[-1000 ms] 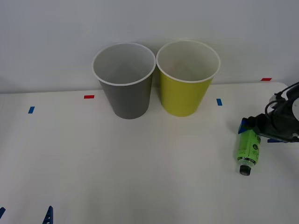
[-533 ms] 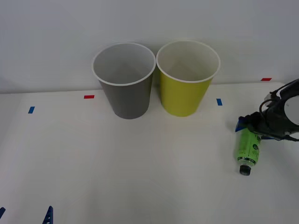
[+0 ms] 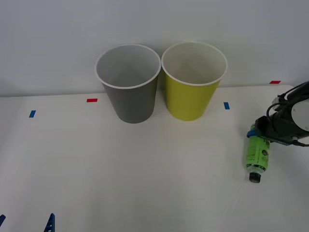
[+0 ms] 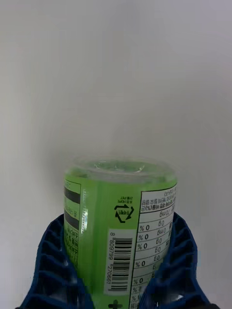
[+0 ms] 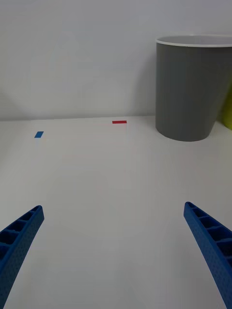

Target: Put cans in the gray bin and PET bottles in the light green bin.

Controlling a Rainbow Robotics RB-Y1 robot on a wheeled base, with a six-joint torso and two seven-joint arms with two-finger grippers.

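At table's right edge, right tool (image 3: pixel 254 134) clamped round lying PET bottle (image 3: pixel 256 153), left tool (image 5: pixel 116 251) spread wide, empty

Readable print sits on the PET bottle (image 4: pixel 121 227) alone, seen in the right wrist view between the blue fingers (image 4: pixel 53 260). On its bright green label there's a barcode with digits reading roughly "8 809799 270667", though the last few are unsure. A triangular recycling mark sits at twelve o'clock from the barcode. At three o'clock a white table shows rows of "% 0" and "60"; its small heading is unreadable.
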